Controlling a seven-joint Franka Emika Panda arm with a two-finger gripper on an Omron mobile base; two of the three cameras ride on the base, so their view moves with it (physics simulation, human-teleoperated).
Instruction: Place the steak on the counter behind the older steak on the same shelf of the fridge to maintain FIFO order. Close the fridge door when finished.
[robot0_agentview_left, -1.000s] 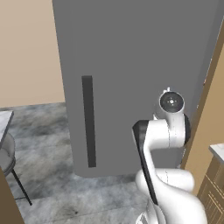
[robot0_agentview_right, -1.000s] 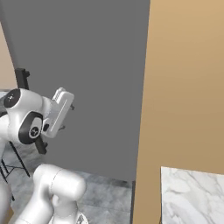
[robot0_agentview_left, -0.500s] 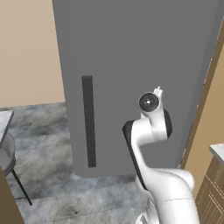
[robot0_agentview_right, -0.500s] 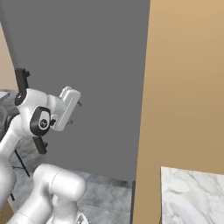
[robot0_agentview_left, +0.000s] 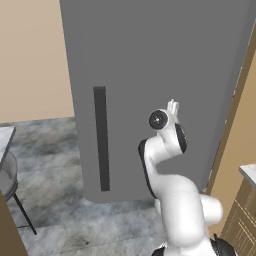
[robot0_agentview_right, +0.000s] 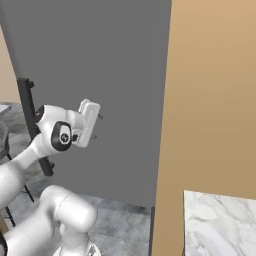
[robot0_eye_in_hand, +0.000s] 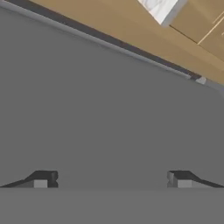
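Fridge door (robot0_agentview_left: 150, 75) flat dark grey, black bar handle (robot0_agentview_left: 101, 138).

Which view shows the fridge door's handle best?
The left base view: the handle stands there as a full black vertical bar on the fridge door, seen nearly face-on. The right base view shows it edge-on, its middle part hidden behind the arm. The hand view shows plain door panel between the open tool's tips.

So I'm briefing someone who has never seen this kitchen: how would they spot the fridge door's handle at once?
Find the fridge door, the tall flat dark grey panel beside the light wood side panel. On its left part runs the handle, a long black vertical bar. It is the sole dark upright strip on that plain grey face.
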